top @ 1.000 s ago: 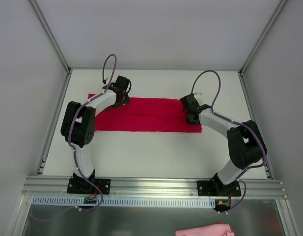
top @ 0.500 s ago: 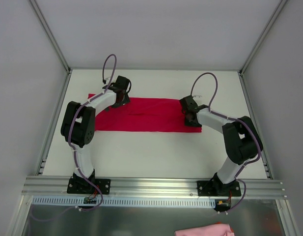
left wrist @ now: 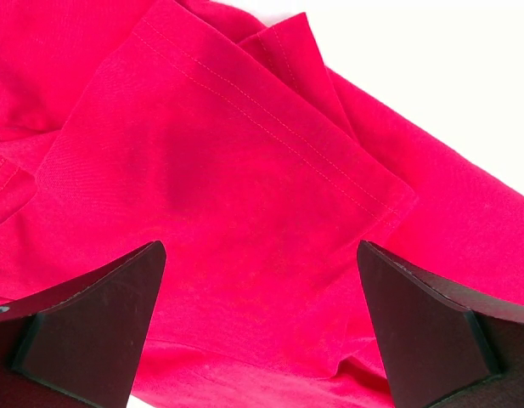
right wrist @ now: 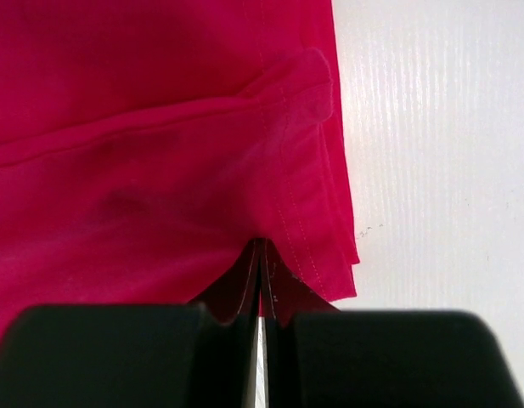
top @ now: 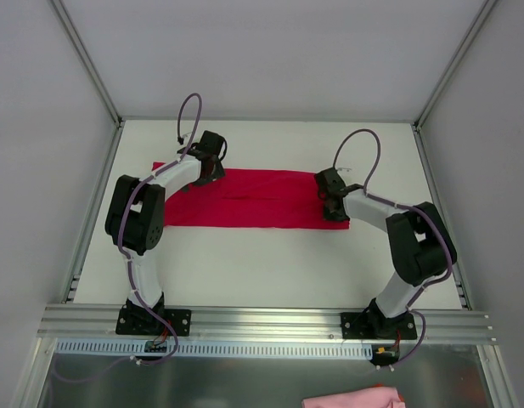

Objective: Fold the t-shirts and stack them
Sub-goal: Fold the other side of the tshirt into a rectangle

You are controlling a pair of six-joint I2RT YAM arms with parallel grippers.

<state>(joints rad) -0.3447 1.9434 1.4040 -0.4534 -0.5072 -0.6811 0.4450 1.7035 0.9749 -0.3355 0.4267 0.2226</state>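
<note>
One crimson t-shirt lies folded into a long flat band across the middle of the table. My left gripper hangs over its left end, open wide; in the left wrist view its dark fingers stand either side of the t-shirt, where a hemmed sleeve lies flat. My right gripper is down at the band's right end. In the right wrist view the right gripper is shut, its tips pinching the near edge of the t-shirt beside the stitched hem.
White table all round the band, with grey walls on three sides and an aluminium rail at the near edge. A pink cloth lies below the rail, off the table.
The right gripper opened briefly and closed again on the cloth's edge, and its elbow swung slightly inward. The left arm and the t-shirt have not moved.
</note>
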